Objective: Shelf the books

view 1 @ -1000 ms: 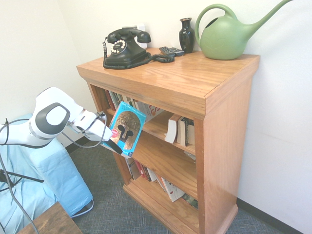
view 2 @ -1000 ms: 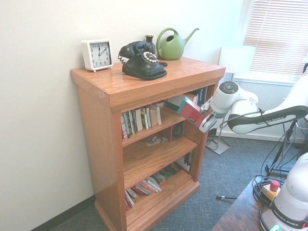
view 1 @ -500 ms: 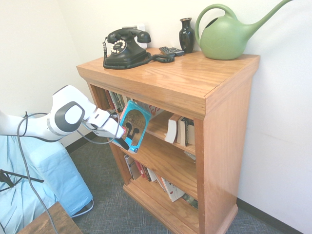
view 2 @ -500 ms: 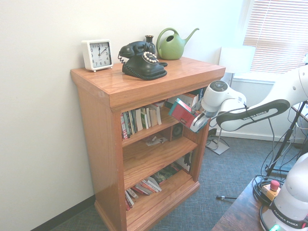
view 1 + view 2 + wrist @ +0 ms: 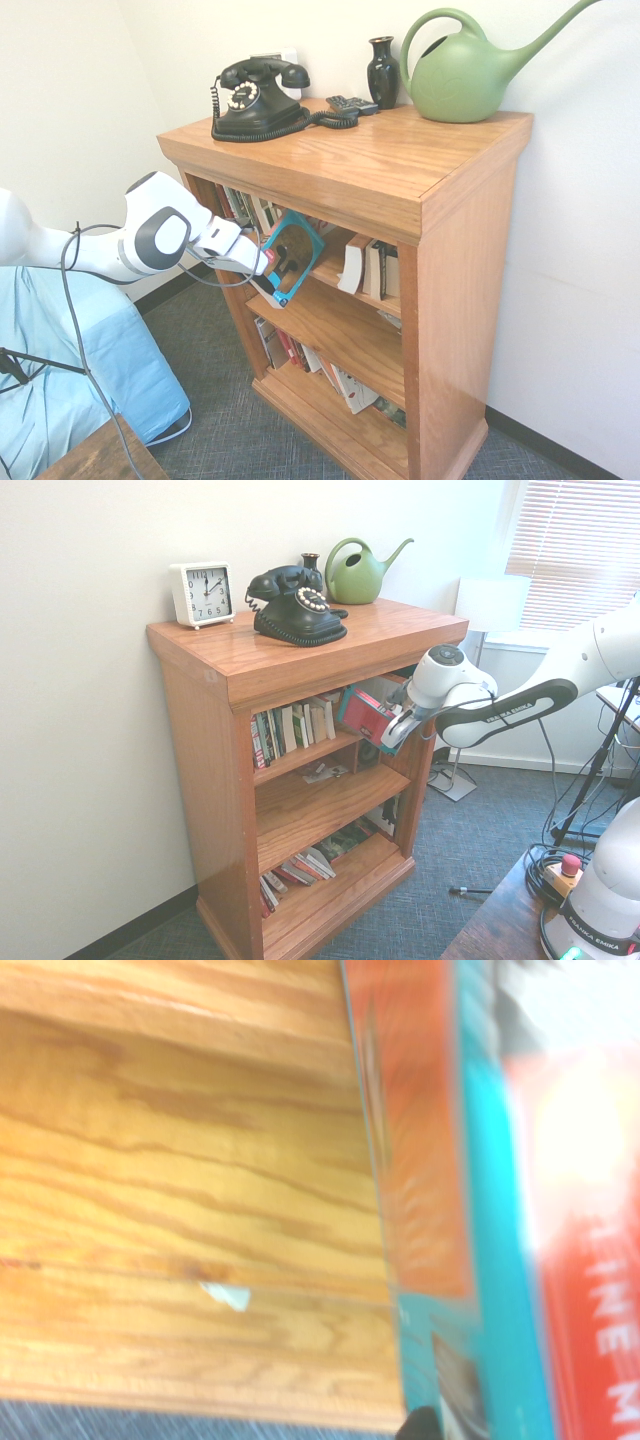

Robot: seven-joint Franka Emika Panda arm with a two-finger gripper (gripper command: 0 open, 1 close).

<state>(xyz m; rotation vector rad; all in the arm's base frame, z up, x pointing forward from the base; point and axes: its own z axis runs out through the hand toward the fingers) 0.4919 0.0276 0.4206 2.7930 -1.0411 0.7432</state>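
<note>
I've got the gripper [image 5: 394, 730] clenched on the book [image 5: 292, 258], held tilted at the front of the top opening of the bookcase [image 5: 205, 780], not shelved. First exterior view: cover is blue-edged with a dark helmet picture, facing out. Second exterior view: red and turquoise side shows. Wrist view: blurred, turquoise spine area, orange strip, red panel with white letters, partly cut off; wood boards beside it, small pale scrap [image 5: 228, 1296] on the wood. Arm [image 5: 140, 235] comes from picture left in the first exterior view, right in the second. Upper row of books [image 5: 292, 730] stands on the top shelf, some leaning. Lower books [image 5: 298, 868] on the bottom shelf, several leaning over. On top of the bookcase: white clock [image 5: 204, 594], black phone [image 5: 258, 100] with coiled cord, remote [image 5: 352, 105], dark vase [image 5: 382, 74], green watering can [image 5: 462, 78]. Vase sits between phone and can, remote just beside vase. Blue-covered furniture [image 5: 115, 350] near the arm. Lamp [image 5: 491, 604] by the window blinds [image 5: 575, 565]. Red button [image 5: 571, 865] on the table [image 5: 495, 920].
</note>
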